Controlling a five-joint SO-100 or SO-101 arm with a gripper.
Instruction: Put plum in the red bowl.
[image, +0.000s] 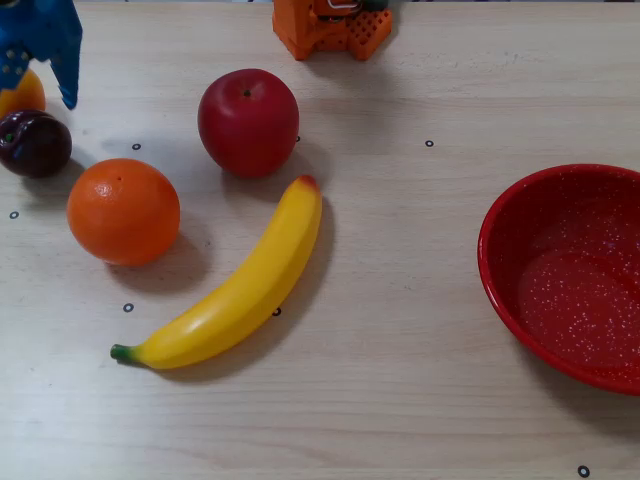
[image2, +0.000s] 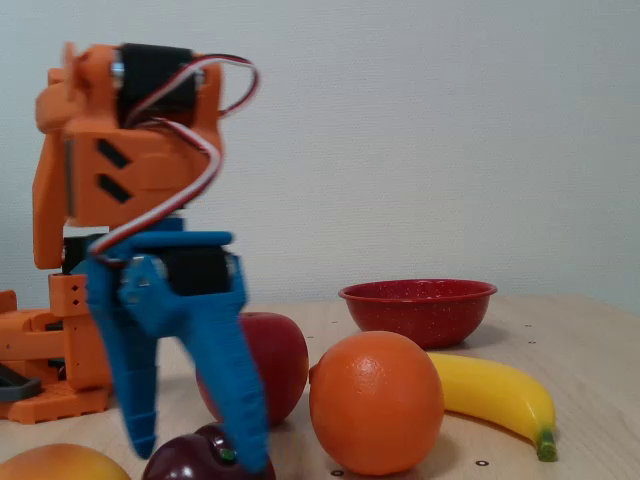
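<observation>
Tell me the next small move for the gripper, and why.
Probably lower a little and close on the plum. In the fixed view the open gripper hangs over it, one finger in front of it and the other behind, apparently not yet gripping. The red bowl waits empty across the table.

The small, round, glossy, dark purple plum (image: 34, 143) sits on the pale wooden table (image: 400, 400) at the left edge of the overhead view, toward the far corner. It is nearly black, with a shine on its skin and a tiny green spot near its top. In the fixed view the plum (image2: 190, 460) lies low at the front, partly hidden. The large, round, glossy red bowl with fine white speckles inside (image: 575, 275) stands upright and empty at the table's right edge, well apart from the plum. In the fixed view the bowl (image2: 418, 308) rests at the back.
</observation>
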